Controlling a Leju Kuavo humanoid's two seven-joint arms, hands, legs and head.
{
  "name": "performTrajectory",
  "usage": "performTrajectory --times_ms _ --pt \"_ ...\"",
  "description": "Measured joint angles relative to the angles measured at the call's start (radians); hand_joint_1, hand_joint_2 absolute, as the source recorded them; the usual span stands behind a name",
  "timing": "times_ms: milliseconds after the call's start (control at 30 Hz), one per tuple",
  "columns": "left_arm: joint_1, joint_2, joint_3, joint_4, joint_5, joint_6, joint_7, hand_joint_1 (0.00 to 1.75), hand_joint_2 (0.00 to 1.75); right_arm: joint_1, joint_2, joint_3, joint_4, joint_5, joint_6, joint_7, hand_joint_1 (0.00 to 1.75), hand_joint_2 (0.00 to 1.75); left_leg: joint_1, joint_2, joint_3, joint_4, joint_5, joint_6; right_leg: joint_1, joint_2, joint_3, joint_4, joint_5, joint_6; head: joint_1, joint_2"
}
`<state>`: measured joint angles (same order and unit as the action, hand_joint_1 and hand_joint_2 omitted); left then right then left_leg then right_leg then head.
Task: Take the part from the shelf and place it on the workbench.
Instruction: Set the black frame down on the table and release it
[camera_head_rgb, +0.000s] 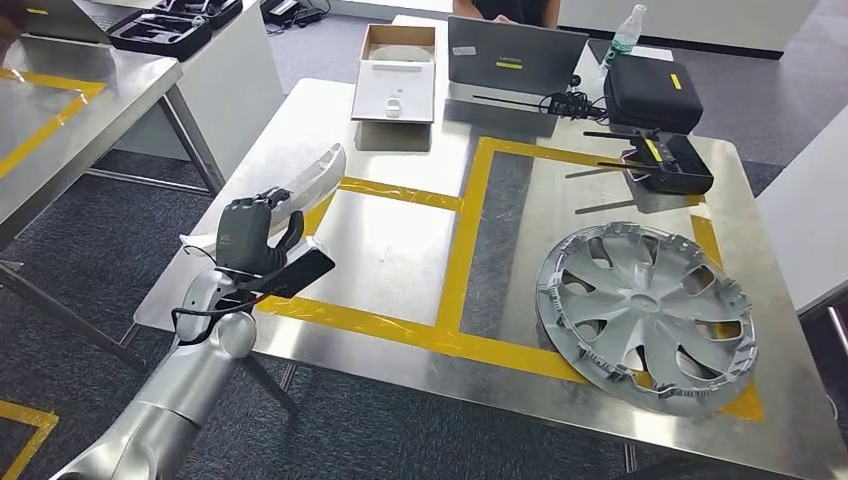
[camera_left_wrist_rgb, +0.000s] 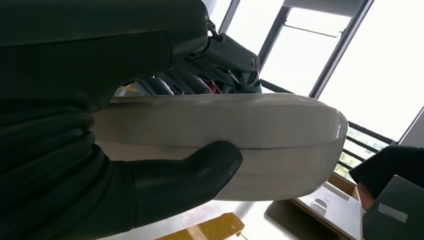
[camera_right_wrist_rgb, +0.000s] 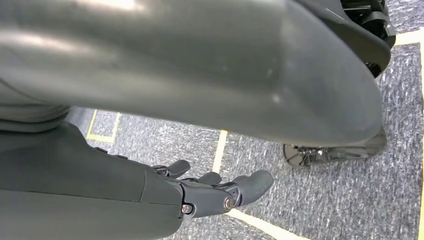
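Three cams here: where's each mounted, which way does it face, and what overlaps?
Head view: high on the body, looking forward and down at the workbench and hubcap; left arm enters from below, left hand holding the white part.
Left wrist view: behind the left hand, facing the white part and windows.
Right wrist view: on the hanging arm, facing carpet; right hand holds nothing.
Shared: head and left wrist views both show hand, part, workbench.

Workbench (camera_head_rgb: 400, 250) lay bare inside the yellow-taped square near its left edge — open passage there. Wheel cover (camera_head_rgb: 645, 315) filled the front right corner. Back edge was crowded — open box (camera_head_rgb: 396, 75), laptop (camera_head_rgb: 515, 58), black case (camera_head_rgb: 653, 92), controller (camera_head_rgb: 668, 162).
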<state>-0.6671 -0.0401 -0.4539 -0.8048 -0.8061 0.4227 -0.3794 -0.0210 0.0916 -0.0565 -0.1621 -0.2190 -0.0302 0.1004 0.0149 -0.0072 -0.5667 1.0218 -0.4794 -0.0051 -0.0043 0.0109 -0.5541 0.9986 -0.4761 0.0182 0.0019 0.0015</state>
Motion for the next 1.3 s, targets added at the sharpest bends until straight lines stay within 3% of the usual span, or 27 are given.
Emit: performTrajectory --times_ms 367,800,933,967,1100,1300 --pt "-0.073 -0.055 0.008 0.187 -0.009 -0.009 -0.068 1.75 1.75 0.0 -0.001 0.0 0.0 -0.013 -0.001 0.001 0.0 0.0 0.0 0.0 0.0 -0.003 0.0 -0.001 0.0 0.0 -0.002 0.0 -0.002 -0.002 0.0 0.0" --pt "-0.177 -0.193 -0.019 0.328 -0.043 -0.038 -0.073 1.75 1.75 0.0 -0.01 0.002 0.0 0.014 0.007 -0.024 0.0 0.0 -0.001 0.0 0.0 -0.003 0.0 -0.001 -0.001 -0.001 -0.002 0.0 -0.001 -0.002 0.0 0.0" --pt "-0.193 -0.208 -0.021 0.35 -0.029 -0.045 -0.076 0.0 1.75 0.0 -0.014 0.005 0.0 0.018 0.006 -0.023 0.0 0.0 -0.001 0.0 0.001 -0.004 0.0 -0.001 0.0 -0.001 -0.002 0.0 -0.001 -0.002 0.0 0.0" --pt "-0.195 -0.209 -0.021 0.354 -0.024 -0.044 -0.076 0.0 1.75 0.0 -0.015 0.007 0.0 0.019 0.006 -0.017 0.0 0.0 -0.001 0.0 0.001 -0.004 0.0 -0.001 0.0 -0.001 -0.002 0.001 -0.001 -0.002 0.0 0.0" --pt "-0.201 -0.209 -0.021 0.366 -0.003 -0.034 -0.08 0.0 0.0 0.001 -0.016 0.009 0.0 0.022 0.006 0.013 0.0 0.0 0.0 0.0 0.001 -0.005 0.0 -0.001 0.0 -0.001 -0.002 0.001 -0.002 -0.002 0.0 0.0" --pt "-0.2 -0.21 -0.022 0.374 0.007 -0.019 -0.091 0.0 0.0 0.001 -0.016 0.012 0.0 0.029 0.007 0.018 0.0 0.0 0.0 0.0 0.001 -0.005 0.0 -0.001 0.0 -0.001 -0.002 0.001 -0.002 -0.002 0.0 0.0"
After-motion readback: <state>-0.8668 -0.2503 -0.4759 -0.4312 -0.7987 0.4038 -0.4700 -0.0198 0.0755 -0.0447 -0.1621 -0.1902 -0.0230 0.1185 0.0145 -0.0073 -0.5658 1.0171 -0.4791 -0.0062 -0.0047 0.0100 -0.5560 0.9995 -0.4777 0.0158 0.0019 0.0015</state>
